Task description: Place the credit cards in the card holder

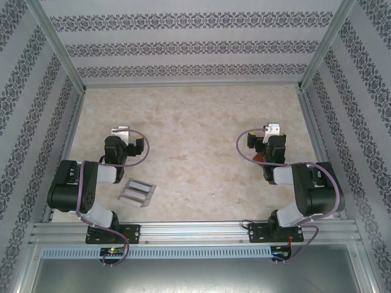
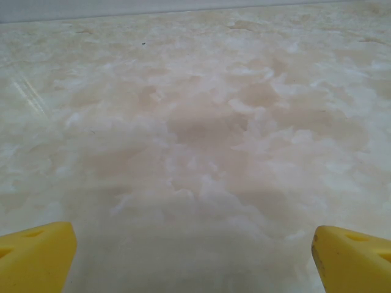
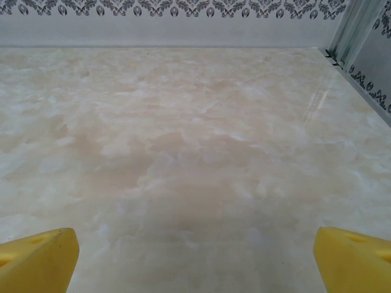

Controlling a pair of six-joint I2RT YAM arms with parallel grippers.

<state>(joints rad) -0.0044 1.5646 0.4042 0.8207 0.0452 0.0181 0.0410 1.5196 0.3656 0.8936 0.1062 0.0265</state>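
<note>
The left gripper (image 1: pixel 120 130) and right gripper (image 1: pixel 272 129) hold yellow jaws wide apart over the beige marbled table (image 1: pixel 195 122); the small reddish-brown leather card holder (image 1: pixel 259 158) lies half hidden at the right gripper's six o'clock; a grey slotted rack (image 1: pixel 137 192) lies at the left gripper's five o'clock.

**Marbled counter, two things on it**

The counter (image 1: pixel 195 134) is a pale beige slab with cloudy, marble-like mottling, glossy enough to catch streaks of light near its edges. A grey slotted rack (image 1: pixel 138 192) lies flat on it at the near left, turned slightly askew. On the right side, a sliver of the reddish-brown card holder (image 1: pixel 259 158) rests on the surface, mostly hidden under the right arm (image 1: pixel 293 177).
</note>
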